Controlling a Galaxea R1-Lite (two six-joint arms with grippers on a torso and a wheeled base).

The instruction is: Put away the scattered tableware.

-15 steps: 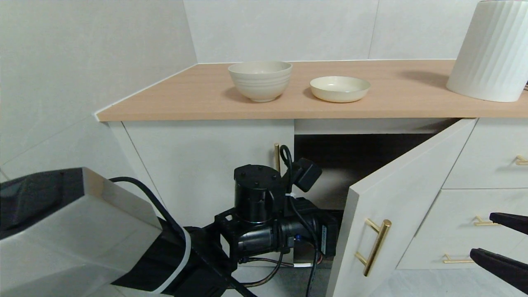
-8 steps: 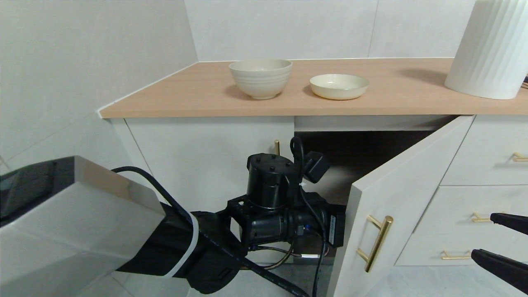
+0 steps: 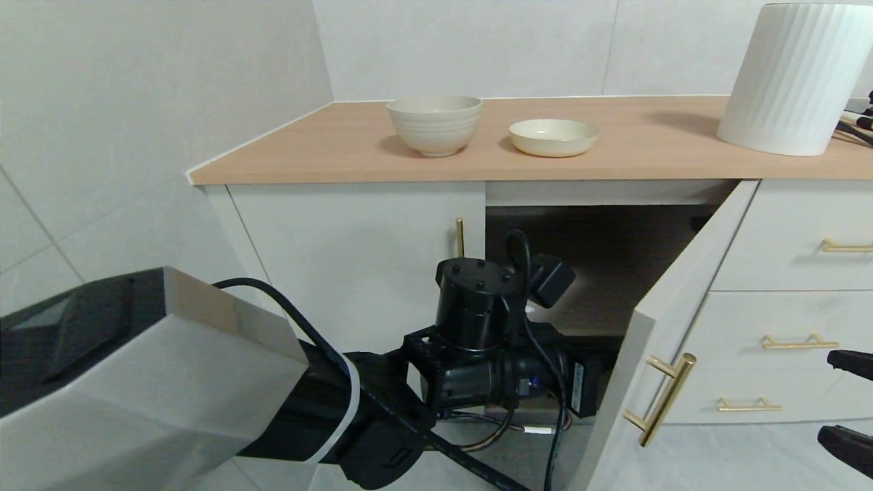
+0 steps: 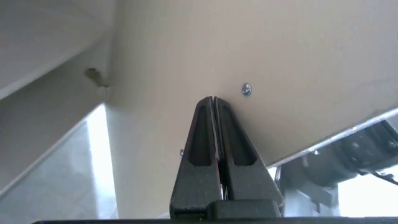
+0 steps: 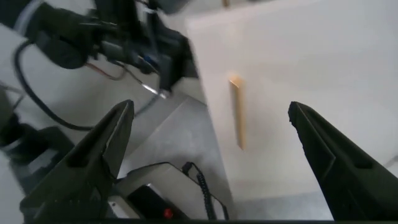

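Fingers pressed together, left gripper (image 4: 212, 104) points at inner face of white cabinet door (image 4: 292, 50), below wooden countertop (image 3: 648, 146); up there stand ribbed cream bowl (image 3: 434, 124) and shallow cream dish (image 3: 553, 136), bowl nearer this arm than spread-open right gripper (image 3: 844, 402).

One bowl (image 3: 434, 124), one plate (image 3: 554, 136), one white canister (image 3: 784, 78).

- The cabinet door (image 3: 672, 320) stands swung out at centre right; the cabinet opening (image 3: 614, 252) behind it is dark and unobstructed in its upper part.
- The left arm (image 3: 491, 341) fills the opening's lower left.
- On the countertop (image 3: 307, 153), the bowl (image 3: 434, 124) and shallow dish (image 3: 553, 136) stand apart with a bare gap between.
- A tall ribbed container (image 3: 791, 78) blocks the upper right.
- The right gripper (image 3: 825, 395), jaws wide, hangs at lower right, beyond the door handle (image 3: 665, 399).
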